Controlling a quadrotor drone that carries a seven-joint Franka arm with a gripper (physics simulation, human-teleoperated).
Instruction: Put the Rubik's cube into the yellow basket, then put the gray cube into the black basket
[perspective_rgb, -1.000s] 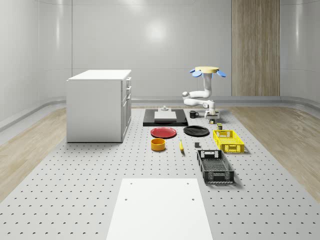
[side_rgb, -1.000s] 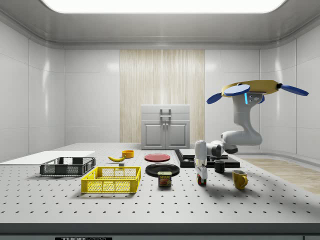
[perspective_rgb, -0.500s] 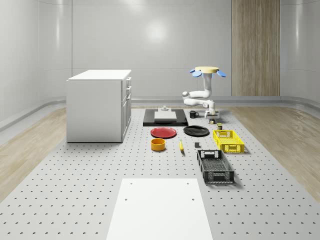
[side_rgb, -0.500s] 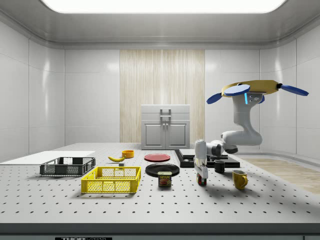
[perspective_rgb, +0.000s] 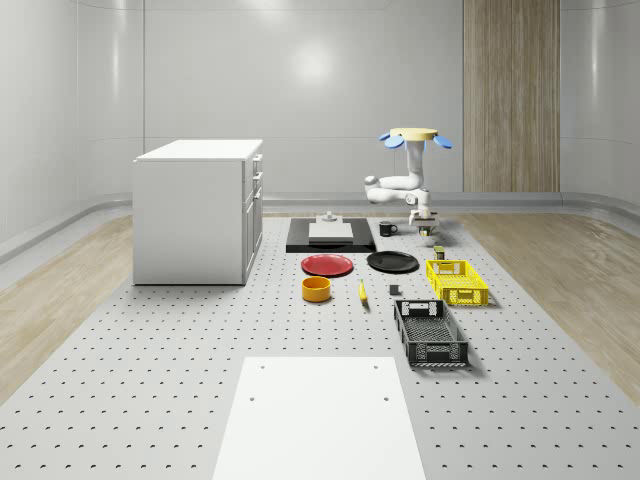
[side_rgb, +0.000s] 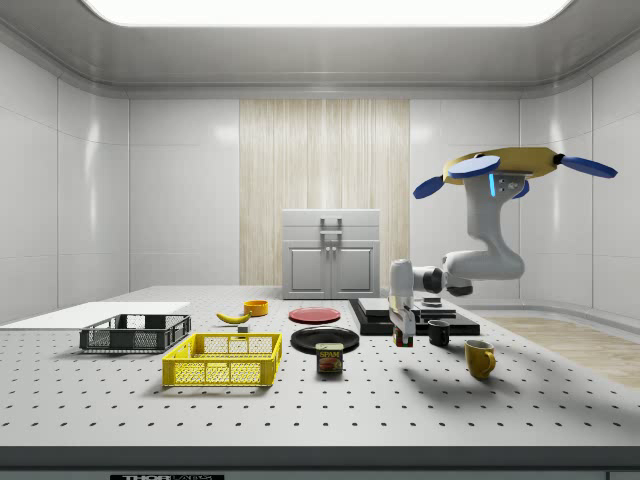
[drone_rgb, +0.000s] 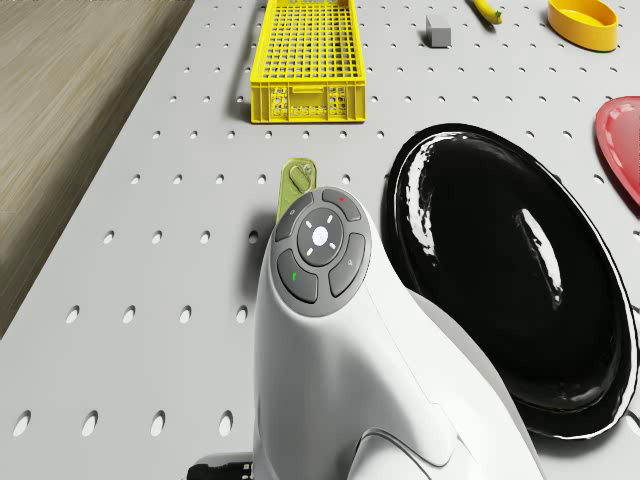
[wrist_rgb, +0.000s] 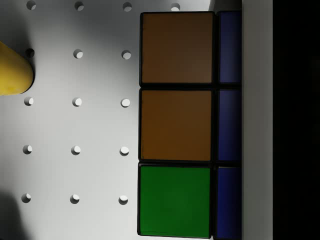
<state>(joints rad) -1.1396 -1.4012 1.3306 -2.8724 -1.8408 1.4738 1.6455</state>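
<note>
Hand (side_rgb: 403, 340) hangs clear above the desk (side_rgb: 330, 410), clenched on the Rubik's cube (wrist_rgb: 176, 125), whose brown, green and blue tiles show close up in the wrist view. In the side view, from left to right, stand the black basket (side_rgb: 135, 333), the yellow basket (side_rgb: 224, 360), a black plate (side_rgb: 324, 339), a small can (side_rgb: 329, 357), then the hand with the cube, a dark mug (side_rgb: 439, 332) and a yellow mug (side_rgb: 479, 357). The drone (side_rgb: 505, 165) hovers high over the desk near the side view's right end, its white arm (side_rgb: 478, 262) bending down toward the hand. The gray cube (drone_rgb: 438, 31) sits on the desk just beside the yellow basket, well apart from the hand.
</note>
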